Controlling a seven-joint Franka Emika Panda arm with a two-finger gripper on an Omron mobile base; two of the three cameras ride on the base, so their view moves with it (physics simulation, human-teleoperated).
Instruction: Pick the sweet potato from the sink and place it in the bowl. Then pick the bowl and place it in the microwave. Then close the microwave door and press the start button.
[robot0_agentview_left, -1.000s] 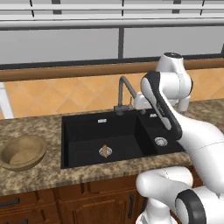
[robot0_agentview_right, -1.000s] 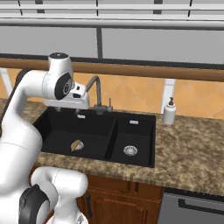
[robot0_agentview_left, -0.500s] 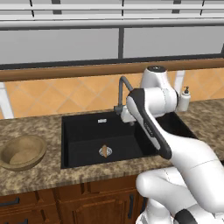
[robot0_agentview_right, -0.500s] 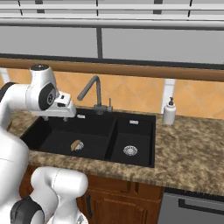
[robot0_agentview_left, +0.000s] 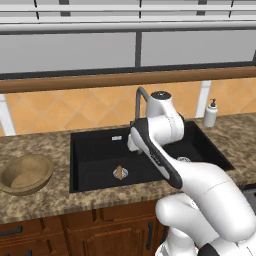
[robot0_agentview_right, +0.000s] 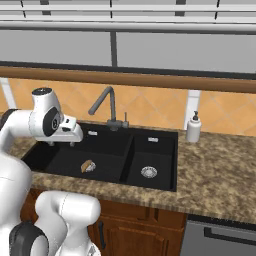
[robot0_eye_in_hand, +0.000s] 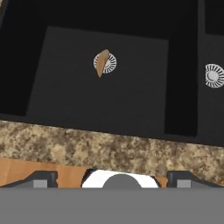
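Gripper (robot0_eye_in_hand: 112, 177) spread wide, nothing between the two dark finger tips (robot0_eye_in_hand: 41, 177); they sit far apart at the bottom of the hand view, showing below the speckled granite counter (robot0_eye_in_hand: 100, 146) at the sink's front edge. Nothing held. Sweet potato (robot0_eye_in_hand: 102, 62) lies well apart from the tips, up the hand view and slightly toward the left tip, down on the floor of the left basin, resting across the round metal drain (robot0_eye_in_hand: 107, 62), one tapered end pointing down-left. Second drain (robot0_eye_in_hand: 214, 75) shows in the right basin, beyond the divider. In the left base view the sweet potato (robot0_agentview_left: 119, 171) sits on the same drain near the basin's middle, below and left of the arm's wrist. In the right base view the hand (robot0_agentview_right: 69, 134) hangs above the left basin of the black sink (robot0_agentview_right: 150, 135), over its rear-left part, with the sweet potato (robot0_agentview_right: 88, 166) lower and to the right of it, not touched. Arm is folded: the upper link rises from the base, the wrist stands near the faucet (robot0_agentview_right: 105, 106), the forearm reaches across and the hand looks down into the sink. Wooden bowl (robot0_agentview_left: 26, 173) sits on the counter left of the sink, upright, well away from the gripper. Soap dispenser (robot0_agentview_left: 210, 113) stands behind the sink's right corner.
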